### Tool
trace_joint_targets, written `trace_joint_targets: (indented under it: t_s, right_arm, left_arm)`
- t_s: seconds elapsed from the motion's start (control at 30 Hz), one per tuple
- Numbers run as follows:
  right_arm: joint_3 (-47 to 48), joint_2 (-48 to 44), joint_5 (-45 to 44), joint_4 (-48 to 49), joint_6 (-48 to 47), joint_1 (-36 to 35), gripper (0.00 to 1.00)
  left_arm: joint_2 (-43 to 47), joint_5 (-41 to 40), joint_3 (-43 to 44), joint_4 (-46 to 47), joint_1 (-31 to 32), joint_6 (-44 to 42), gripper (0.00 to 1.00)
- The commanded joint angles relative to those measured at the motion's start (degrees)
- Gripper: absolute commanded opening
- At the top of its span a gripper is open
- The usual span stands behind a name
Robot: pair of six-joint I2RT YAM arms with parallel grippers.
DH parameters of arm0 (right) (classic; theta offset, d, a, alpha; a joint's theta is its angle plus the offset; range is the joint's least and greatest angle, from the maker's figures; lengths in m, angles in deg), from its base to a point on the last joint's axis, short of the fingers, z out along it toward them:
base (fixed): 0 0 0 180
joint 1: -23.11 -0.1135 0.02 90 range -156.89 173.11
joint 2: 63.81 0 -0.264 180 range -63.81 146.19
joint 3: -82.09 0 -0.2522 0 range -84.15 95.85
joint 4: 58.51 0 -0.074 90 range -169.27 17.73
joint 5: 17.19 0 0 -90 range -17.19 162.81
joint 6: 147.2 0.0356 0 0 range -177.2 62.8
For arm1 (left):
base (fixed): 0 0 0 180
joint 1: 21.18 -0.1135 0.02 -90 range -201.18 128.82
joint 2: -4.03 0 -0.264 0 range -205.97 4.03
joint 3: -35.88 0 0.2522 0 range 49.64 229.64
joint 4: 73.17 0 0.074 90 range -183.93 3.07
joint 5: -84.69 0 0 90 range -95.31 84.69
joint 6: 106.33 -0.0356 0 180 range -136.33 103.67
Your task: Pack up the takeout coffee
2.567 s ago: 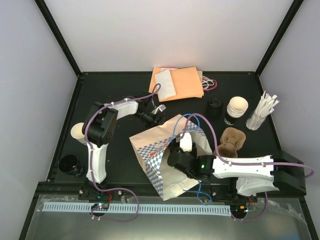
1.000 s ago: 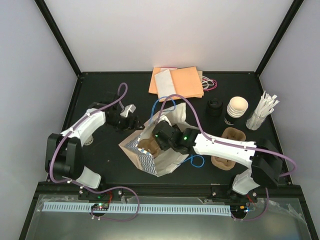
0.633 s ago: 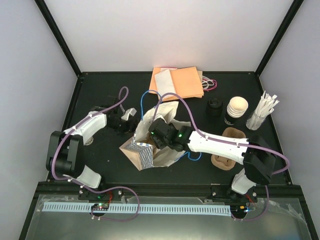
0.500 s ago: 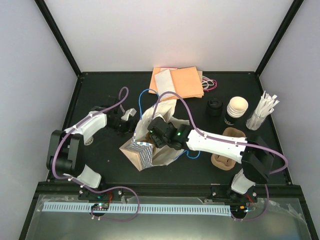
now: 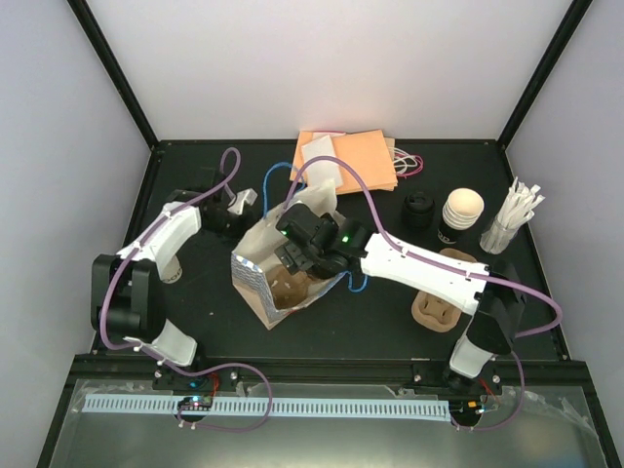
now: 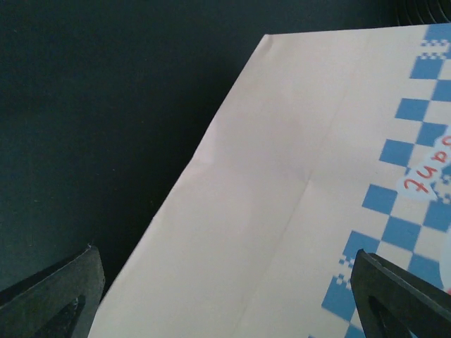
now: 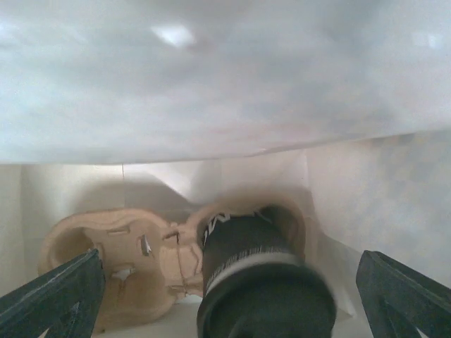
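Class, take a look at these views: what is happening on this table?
Two robot arms are packing a takeout coffee. The checked paper bag stands open mid-table, a moulded-pulp carrier inside. The black-lidded coffee cup sits in one carrier slot. The right gripper hangs over the bag's mouth, jaws wide, holding nothing. The left gripper, also open, is beside the bag's outer wall.

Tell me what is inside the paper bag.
Inside the paper bag sits a brown pulp carrier. The black-lidded coffee cup stands in one pocket; the pocket beside it is empty. The cup's base and the bag floor beneath the carrier are covered.
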Motion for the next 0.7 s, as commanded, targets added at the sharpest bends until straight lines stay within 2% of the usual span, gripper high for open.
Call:
trace_joint_targets:
  t_s: [0.0, 0.13, 0.43, 0.67]
  right_arm:
    - [4.2, 1.7, -0.7, -6.9, -2.1, 0.2, 1.00]
    - [6.5, 2.9, 0.0, -9.2, -2.4, 0.2, 1.00]
    - [9.1, 1.0, 1.3, -8.1, -4.7, 0.3, 1.00]
    - [10.7, -0.1, -1.5, -5.9, -7.2, 0.2, 1.00]
  left_arm:
    - [-0.1, -3.2, 2.9, -2.7, -0.9, -0.7, 0.99]
    - [3.8, -8.0, 3.9, -2.5, -1.4, 1.1, 0.99]
    - [17.8, -16.5, 7.2, -1.8, -1.5, 1.4, 0.99]
    - [28.9, -15.7, 4.9, 2.4, -1.5, 1.9, 0.99]
